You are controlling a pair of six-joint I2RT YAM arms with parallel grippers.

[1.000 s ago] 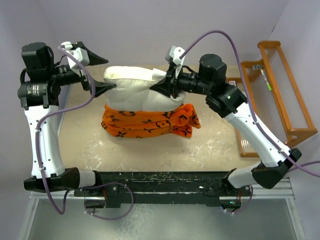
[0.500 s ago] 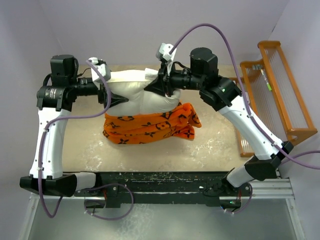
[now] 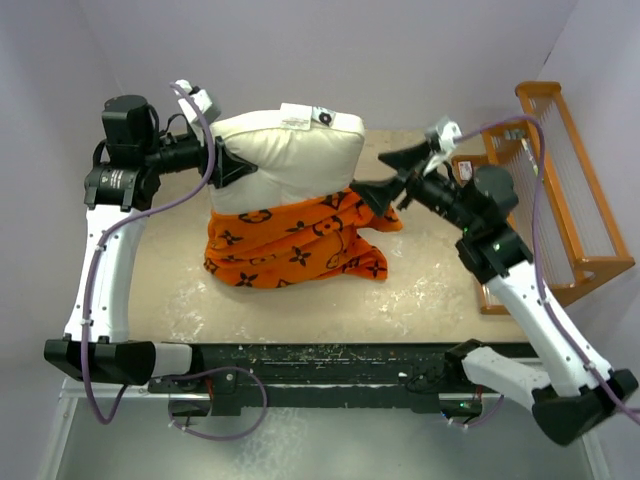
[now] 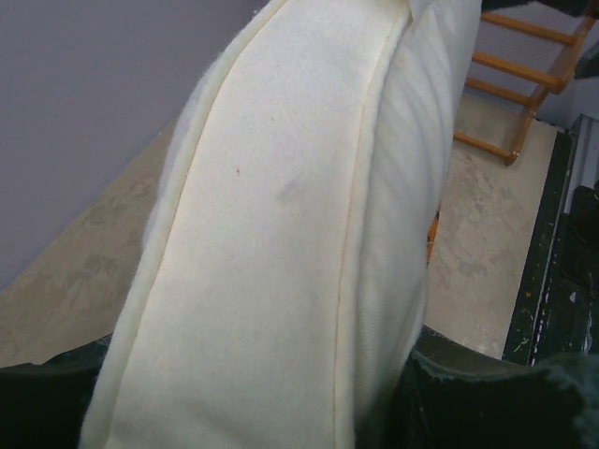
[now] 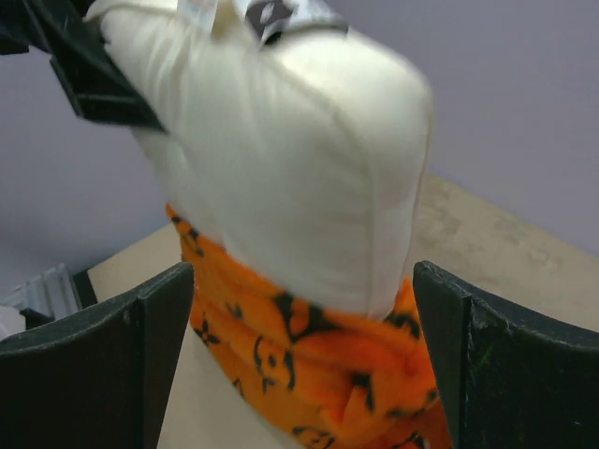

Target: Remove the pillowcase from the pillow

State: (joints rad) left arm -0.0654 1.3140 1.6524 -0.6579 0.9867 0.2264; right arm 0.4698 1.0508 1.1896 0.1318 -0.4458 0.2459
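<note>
The cream-white pillow point(image 3: 290, 155) stands upright at the back of the table. Its lower part sits in the bunched orange pillowcase point(image 3: 295, 245) with dark motifs. My left gripper point(image 3: 238, 166) is shut on the pillow's left edge. In the left wrist view the pillow point(image 4: 281, 243) fills the gap between the jaws of that gripper point(image 4: 257, 402). My right gripper point(image 3: 372, 175) hangs open just right of the pillow and touches nothing. In the right wrist view the pillow point(image 5: 281, 159) and pillowcase point(image 5: 318, 365) lie ahead of the spread gripper point(image 5: 304, 374).
An orange wooden rack point(image 3: 545, 190) stands at the right edge of the table. Purple walls close in at the back and on both sides. The black base rail point(image 3: 320, 360) runs along the near edge. Tan tabletop point(image 3: 420, 290) shows in front of the pillowcase.
My right gripper let go of the pillow's right end, opened and drew back to the right. My left gripper closed on the pillow's left edge. The pillow now stands taller above the pillowcase.
</note>
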